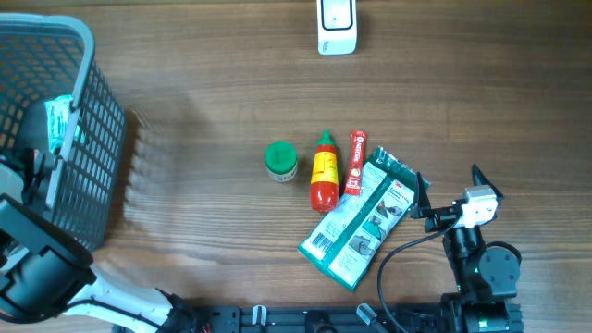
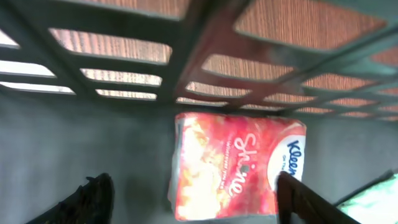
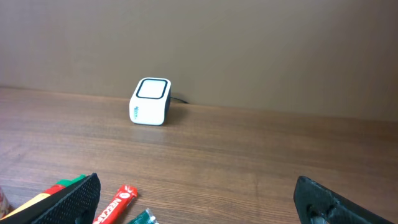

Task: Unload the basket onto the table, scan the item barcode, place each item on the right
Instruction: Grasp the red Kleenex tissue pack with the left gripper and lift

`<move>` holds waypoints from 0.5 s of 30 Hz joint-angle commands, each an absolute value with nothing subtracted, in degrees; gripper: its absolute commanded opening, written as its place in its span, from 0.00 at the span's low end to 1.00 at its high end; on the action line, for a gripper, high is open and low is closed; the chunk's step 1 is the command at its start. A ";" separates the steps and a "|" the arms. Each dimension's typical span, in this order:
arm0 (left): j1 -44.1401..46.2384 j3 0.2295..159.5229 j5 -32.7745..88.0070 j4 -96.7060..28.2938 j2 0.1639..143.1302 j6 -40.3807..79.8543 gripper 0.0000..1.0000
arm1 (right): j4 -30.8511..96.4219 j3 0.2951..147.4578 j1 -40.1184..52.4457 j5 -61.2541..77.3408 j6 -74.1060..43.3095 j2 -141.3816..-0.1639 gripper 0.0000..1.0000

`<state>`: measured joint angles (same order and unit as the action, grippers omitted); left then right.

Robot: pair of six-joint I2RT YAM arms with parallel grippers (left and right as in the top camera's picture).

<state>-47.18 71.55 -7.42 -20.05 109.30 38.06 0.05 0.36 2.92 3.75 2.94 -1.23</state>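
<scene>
A red Kleenex tissue pack point(image 2: 233, 165) lies on the grey floor of the basket point(image 1: 92, 139), seen only in the left wrist view. My left gripper point(image 2: 196, 202) reaches down inside the basket with one finger on each side of the pack. The right finger point(image 2: 298, 199) is at the pack's right edge and the left finger point(image 2: 93, 199) stands well apart from it, so the jaws are open. The white scanner point(image 1: 336, 26) point(image 3: 151, 101) sits at the table's far edge. My right gripper point(image 1: 449, 180) point(image 3: 199, 202) hovers open and empty at the front right.
In the middle of the table lie a green-lidded jar point(image 1: 280, 160), a red sauce bottle point(image 1: 323, 171), a red stick pack point(image 1: 355, 163) and a green packet point(image 1: 365, 217). A pale green packet point(image 1: 63, 120) is also in the basket.
</scene>
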 commanded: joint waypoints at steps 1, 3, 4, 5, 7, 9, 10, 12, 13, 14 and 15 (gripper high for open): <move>-45.41 71.09 -6.66 -19.03 112.88 37.69 0.82 | -0.05 0.32 3.20 2.94 3.44 -1.19 1.00; -44.73 71.09 -6.68 -18.50 114.02 37.67 0.81 | -0.05 0.32 3.20 2.94 3.44 -1.19 1.00; -44.45 71.09 -6.68 -18.22 114.50 37.69 0.74 | -0.05 0.32 3.20 2.94 3.44 -1.19 1.00; -44.25 71.09 -6.70 -18.06 115.02 37.69 0.66 | -0.05 0.32 3.20 2.94 3.44 -1.19 1.00; -44.10 71.09 -6.68 -17.98 115.98 37.69 0.43 | -0.05 0.32 3.20 2.94 3.44 -1.19 1.00; -44.10 71.09 -6.68 -18.52 116.86 37.69 0.17 | -0.05 0.32 3.20 2.94 3.44 -1.19 1.00; -44.10 71.09 -6.68 -18.96 117.05 37.71 0.05 | -0.05 0.32 3.20 2.94 3.44 -1.19 1.00; -44.23 71.09 -6.72 -20.47 117.25 37.67 0.04 | -0.05 0.32 3.20 2.94 3.44 -1.19 1.00; -44.25 71.09 -6.70 -20.88 117.23 37.67 0.04 | -0.05 0.32 3.20 2.94 3.42 -1.19 1.00; -44.25 71.11 -6.70 -21.21 117.12 37.65 0.04 | -0.05 0.32 3.20 2.94 3.46 -1.19 1.00; -44.25 71.13 -6.66 -21.63 116.81 37.65 0.04 | -0.05 0.32 3.20 2.94 3.44 -1.19 0.99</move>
<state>-44.51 72.99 -8.03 -18.39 113.06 37.82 0.05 0.36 2.92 3.77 2.94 -1.23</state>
